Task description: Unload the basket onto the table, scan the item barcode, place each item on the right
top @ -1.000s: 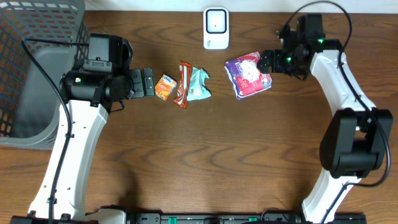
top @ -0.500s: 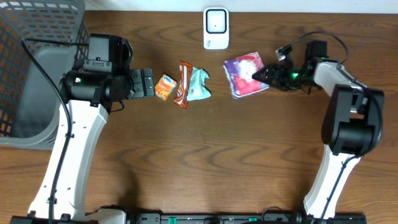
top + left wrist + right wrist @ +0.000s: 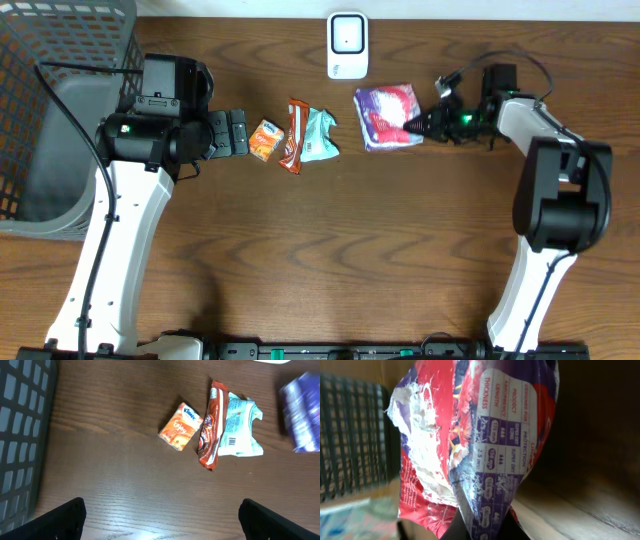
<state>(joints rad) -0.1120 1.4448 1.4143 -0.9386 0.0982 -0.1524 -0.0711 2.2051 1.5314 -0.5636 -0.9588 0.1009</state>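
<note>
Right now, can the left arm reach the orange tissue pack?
Probably yes. The left gripper is open and the orange tissue pack lies just ahead of it, with nothing between them; the red-brown wrapper sits on its far side.

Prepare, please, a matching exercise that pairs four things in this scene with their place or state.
Things:
1. purple packet
2. orange tissue pack
3. white scanner
4. left hand

Places or states:
A. open, holding nothing
B. at the far edge of the table, near its middle
C. pinched at its edge by the right hand
D. lying beside the red-brown wrapper

Pairs: 1-C, 2-D, 3-B, 4-A
</note>
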